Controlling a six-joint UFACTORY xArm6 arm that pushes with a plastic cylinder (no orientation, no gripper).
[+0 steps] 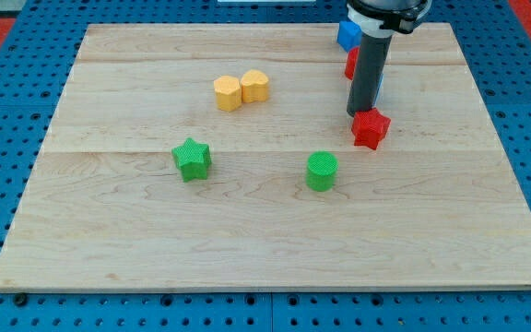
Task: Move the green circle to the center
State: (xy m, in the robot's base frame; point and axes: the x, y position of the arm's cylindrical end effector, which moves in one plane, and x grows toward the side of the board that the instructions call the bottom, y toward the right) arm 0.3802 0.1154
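Waiting: green circle (322, 171) sits right of center, unpushed.
Tip: tip (361, 113) touching red star (371, 128).
Pincer: none, just a rod.

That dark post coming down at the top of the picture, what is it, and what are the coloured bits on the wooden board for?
The post is the end of a robot arm. It has no claw, just a straight rod, and its lower end, my tip, slides along the wooden board to push blocks; nothing is held. There is one camera, looking down at the board. On it lie a green circle, a green star, two yellow blocks touching side by side, and a red star just below my tip. A blue block and another red block sit partly hidden behind the rod. The green circle is the one to be pushed to the centre.
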